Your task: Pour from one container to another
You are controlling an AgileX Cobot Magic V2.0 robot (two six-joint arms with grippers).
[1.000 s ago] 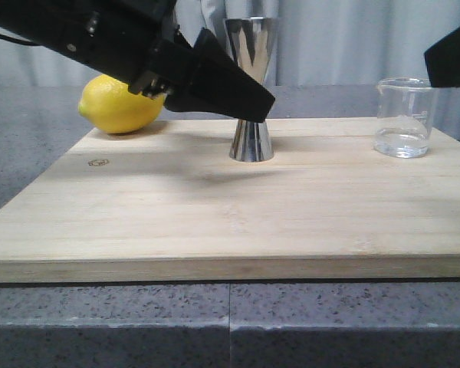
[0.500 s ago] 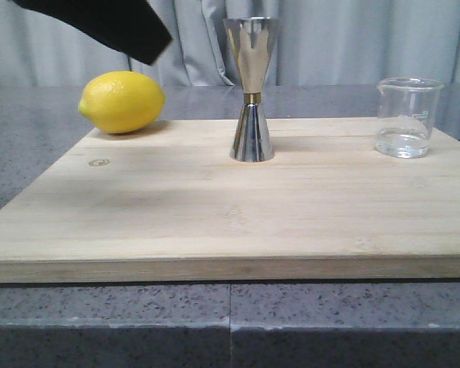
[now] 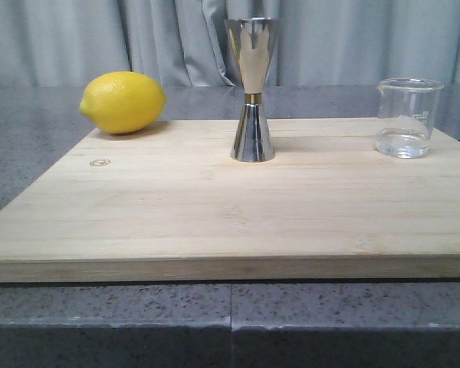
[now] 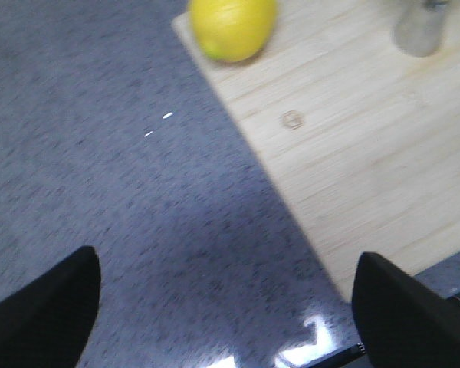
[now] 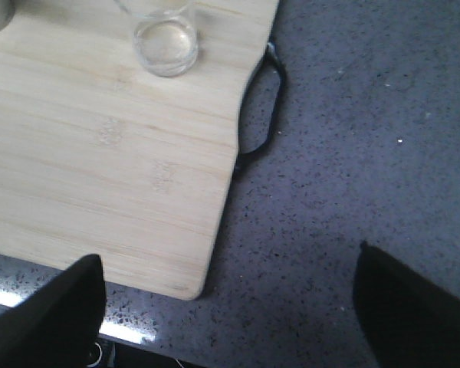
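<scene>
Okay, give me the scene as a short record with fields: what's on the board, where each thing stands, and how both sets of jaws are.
surface: wooden cutting board on a speckled grey counter
beaker: clear glass beaker, upright at the board's far right, a little clear liquid at the bottom
jigger: steel jigger, upright at the board's far middle
lemon: yellow lemon at the board's far left corner
left gripper: jaws open, empty, over the counter left of the board
right gripper: jaws open, empty, over the board's right edge
</scene>
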